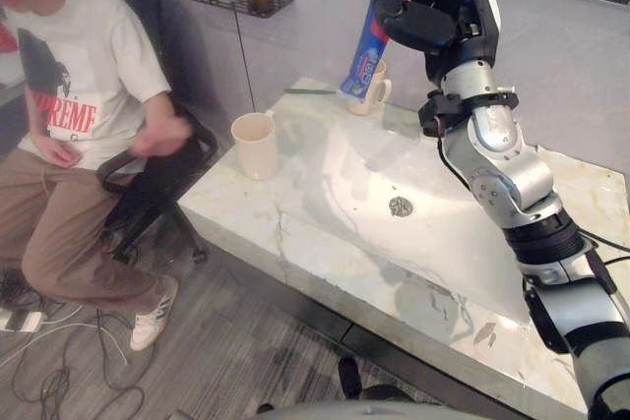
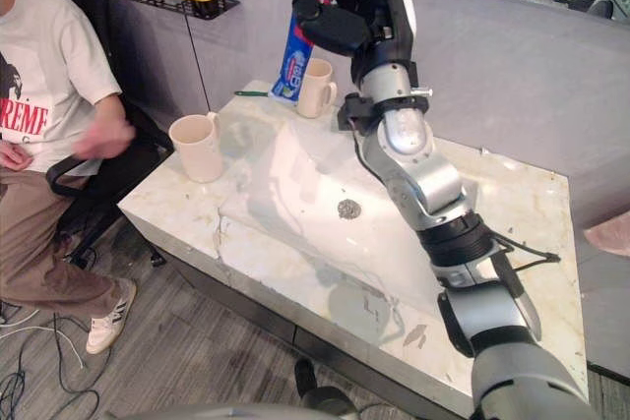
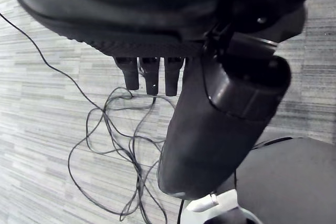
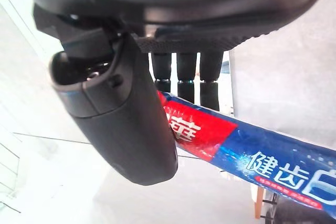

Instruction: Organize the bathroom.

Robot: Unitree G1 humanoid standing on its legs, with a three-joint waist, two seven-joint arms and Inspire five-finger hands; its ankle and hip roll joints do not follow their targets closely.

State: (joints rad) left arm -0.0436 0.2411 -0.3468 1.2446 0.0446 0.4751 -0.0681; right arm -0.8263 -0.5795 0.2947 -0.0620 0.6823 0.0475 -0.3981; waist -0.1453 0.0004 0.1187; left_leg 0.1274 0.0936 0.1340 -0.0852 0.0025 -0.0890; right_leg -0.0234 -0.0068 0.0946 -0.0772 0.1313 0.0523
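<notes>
A person (image 1: 69, 115) sat in a dark chair (image 1: 157, 159) left of the marble desk (image 1: 325, 253) with its sunken basin. The right hand (image 1: 433, 17) was raised above the desk's back edge, fingers and thumb clamped round a blue toothpaste tube (image 1: 366, 46), cap up. The tube's lower end hung over a cream mug (image 1: 369, 88) by the wall. Another mug (image 1: 256, 145) stood near the desk's left corner. The left hand (image 3: 210, 129) hung over the floor, fingers relaxed, gripping nothing.

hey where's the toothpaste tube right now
The toothpaste tube is pinched in the right hand, held cap-up above the far mug at the back of the sink counter.
</notes>
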